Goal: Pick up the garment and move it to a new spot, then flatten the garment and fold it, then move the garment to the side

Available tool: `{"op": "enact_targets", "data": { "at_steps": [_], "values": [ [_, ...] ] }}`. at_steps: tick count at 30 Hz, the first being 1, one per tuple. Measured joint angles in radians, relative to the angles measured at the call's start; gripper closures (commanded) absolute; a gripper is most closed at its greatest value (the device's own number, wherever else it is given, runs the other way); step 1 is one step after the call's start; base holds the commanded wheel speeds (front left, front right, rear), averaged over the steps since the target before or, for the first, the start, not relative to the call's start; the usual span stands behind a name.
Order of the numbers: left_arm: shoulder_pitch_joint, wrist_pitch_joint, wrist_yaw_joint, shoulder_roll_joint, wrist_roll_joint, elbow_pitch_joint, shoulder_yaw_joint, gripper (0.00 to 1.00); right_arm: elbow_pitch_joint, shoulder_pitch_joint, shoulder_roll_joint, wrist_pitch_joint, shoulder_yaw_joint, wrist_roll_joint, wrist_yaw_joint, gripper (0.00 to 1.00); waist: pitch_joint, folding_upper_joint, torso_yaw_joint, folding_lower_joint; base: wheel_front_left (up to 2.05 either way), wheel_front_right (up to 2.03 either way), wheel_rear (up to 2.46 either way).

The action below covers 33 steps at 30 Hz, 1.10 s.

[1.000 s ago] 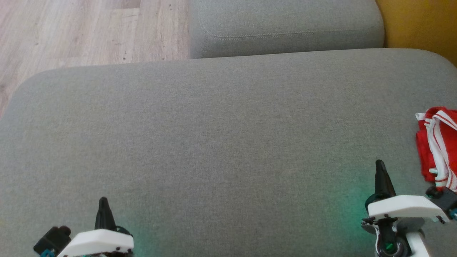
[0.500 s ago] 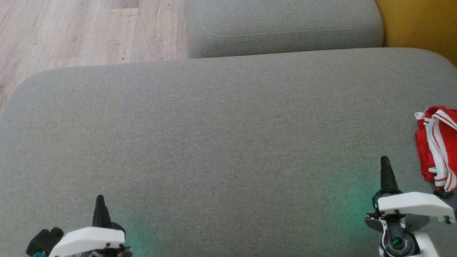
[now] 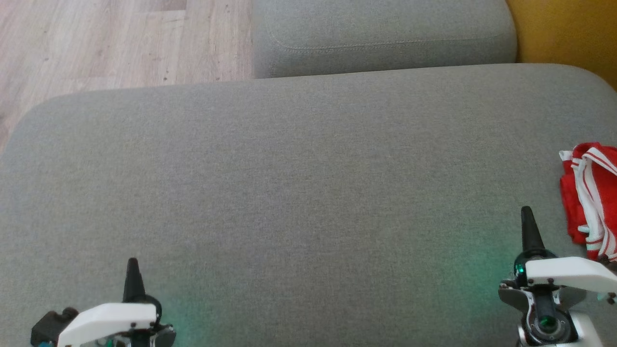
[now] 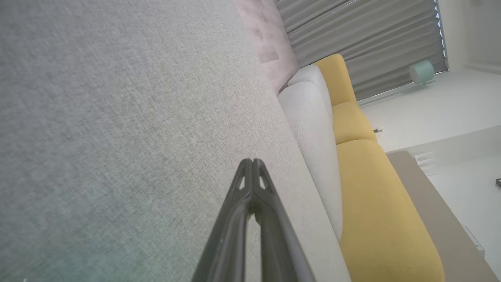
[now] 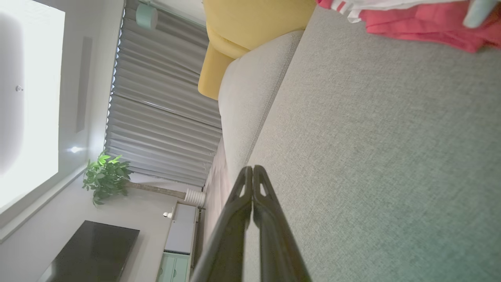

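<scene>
The folded red garment [image 3: 589, 200] with white stripes lies at the right edge of the grey sofa cushion [image 3: 308, 193], just beside the right gripper [image 3: 527, 214], whose jaws are pressed together and hold nothing. The left gripper [image 3: 131, 265], well apart at the cushion's near left, is likewise closed and empty.

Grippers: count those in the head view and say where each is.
2. Left gripper at lower left over the grey cushion; right gripper at lower right, near the red garment.
</scene>
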Motion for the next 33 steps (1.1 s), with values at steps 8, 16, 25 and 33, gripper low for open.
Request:
{"op": "enact_targets", "data": {
  "at_steps": [8, 16, 25, 33],
  "values": [
    [-0.014, 0.026, -0.013, 0.000, -0.090, -0.016, 0.022, 1.00, -0.021, 0.000, 0.000, 0.021, -0.012, 0.088, 0.000, 1.00, 0.001, 0.0000, -0.002, 0.0000, 0.00, 0.00, 0.00],
    [-0.014, 0.049, -0.031, 0.000, -0.178, -0.029, 0.029, 1.00, -0.043, 0.001, 0.000, 0.049, -0.027, 0.175, 0.000, 1.00, 0.002, 0.0000, -0.003, 0.0000, 0.00, 0.00, 0.00],
    [-0.017, 0.073, -0.044, -0.001, -0.280, -0.043, 0.052, 1.00, -0.067, 0.002, 0.000, 0.071, -0.037, 0.276, 0.000, 1.00, 0.003, 0.0000, -0.005, 0.0000, 0.00, 0.00, 0.00],
    [-0.031, 0.096, -0.056, -0.001, -0.368, -0.059, 0.060, 1.00, -0.086, 0.002, 0.000, 0.093, -0.053, 0.362, 0.000, 1.00, 0.003, 0.0000, -0.007, 0.0000, 0.00, 0.00, 0.00]
  ]
}}
